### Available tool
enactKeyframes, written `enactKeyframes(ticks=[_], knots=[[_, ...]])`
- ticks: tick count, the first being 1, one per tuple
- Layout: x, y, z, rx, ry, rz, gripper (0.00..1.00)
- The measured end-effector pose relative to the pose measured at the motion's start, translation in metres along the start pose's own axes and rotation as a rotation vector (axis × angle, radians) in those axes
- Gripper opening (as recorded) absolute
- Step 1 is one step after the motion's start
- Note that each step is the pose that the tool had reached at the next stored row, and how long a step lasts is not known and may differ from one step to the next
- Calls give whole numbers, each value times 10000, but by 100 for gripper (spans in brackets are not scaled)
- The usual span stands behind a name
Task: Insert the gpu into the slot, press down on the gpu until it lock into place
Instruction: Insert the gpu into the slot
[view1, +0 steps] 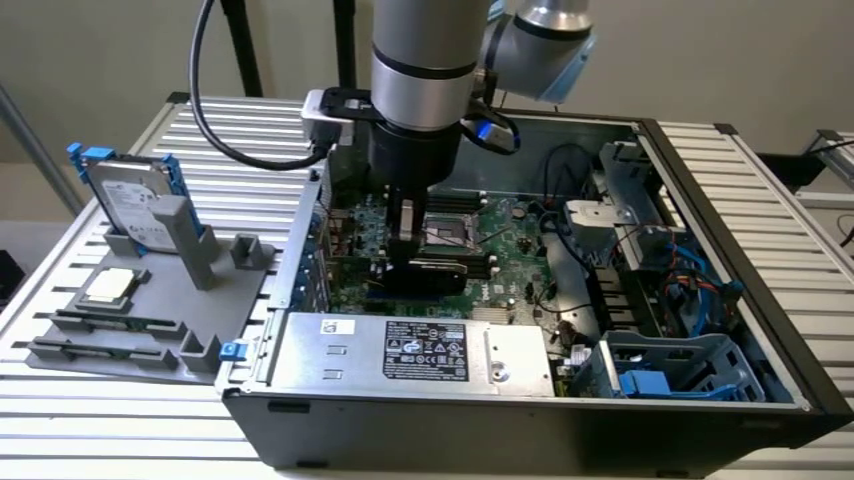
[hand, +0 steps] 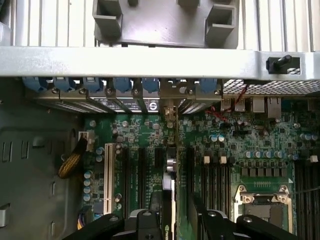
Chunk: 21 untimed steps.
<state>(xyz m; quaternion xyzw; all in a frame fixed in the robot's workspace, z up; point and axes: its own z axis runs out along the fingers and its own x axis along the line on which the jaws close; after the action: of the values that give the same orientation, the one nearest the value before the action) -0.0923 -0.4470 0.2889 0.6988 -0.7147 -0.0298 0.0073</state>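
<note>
1. The gpu (view1: 434, 272) stands edge-on on the green motherboard (view1: 518, 238), inside the open computer case (view1: 747, 330), just beyond the silver power supply (view1: 414, 350).
2. The jaws hang directly above it, spread either side of its top edge, released and gripping nothing.

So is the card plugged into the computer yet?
Nearly, it looks. The gpu stands upright on the green motherboard, so the inserting seems done. The gripper sits around it with jaws apart, not squeezing. Left to settle: whether the card has locked in place, which I cannot tell.
</note>
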Motion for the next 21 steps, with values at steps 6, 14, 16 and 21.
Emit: enactKeyframes(ticks=[6,14,16,21], knots=[[4,13,21,215,-1,-8,37],[25,34,55,280,-3,-18,45],[27,33,79,303,-3,-36,45],[30,32,168,347,-25,-143,45]])
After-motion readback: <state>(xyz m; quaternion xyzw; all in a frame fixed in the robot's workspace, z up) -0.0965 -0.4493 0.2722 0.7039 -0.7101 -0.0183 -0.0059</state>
